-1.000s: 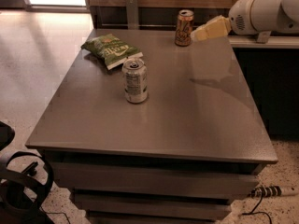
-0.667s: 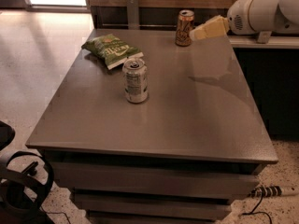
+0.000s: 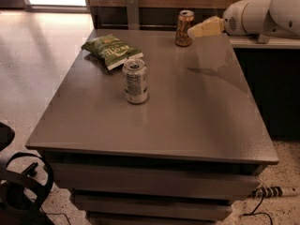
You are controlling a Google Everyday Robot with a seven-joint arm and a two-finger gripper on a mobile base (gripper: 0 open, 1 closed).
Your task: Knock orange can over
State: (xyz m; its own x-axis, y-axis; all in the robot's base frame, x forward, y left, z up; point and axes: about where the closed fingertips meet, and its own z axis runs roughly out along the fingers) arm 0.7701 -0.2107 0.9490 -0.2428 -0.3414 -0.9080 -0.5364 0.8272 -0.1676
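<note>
The orange can [image 3: 184,28] stands upright near the far edge of the grey table [image 3: 187,116]. It is amber with pale lettering and a silver top. My gripper [image 3: 193,31] reaches in from the right on a white arm [image 3: 262,15], and its pale tip is right beside the can's right side, about level with the can's top. I cannot tell whether it touches the can.
A silver-white can [image 3: 135,80] stands upright near the table's middle. A green chip bag [image 3: 111,50] lies at the back left. A dark counter [image 3: 267,55] runs along the right side. A wooden wall panel is behind the table. Black base parts show at the bottom left.
The gripper has crept slightly left toward the orange can. The can still stands upright.
</note>
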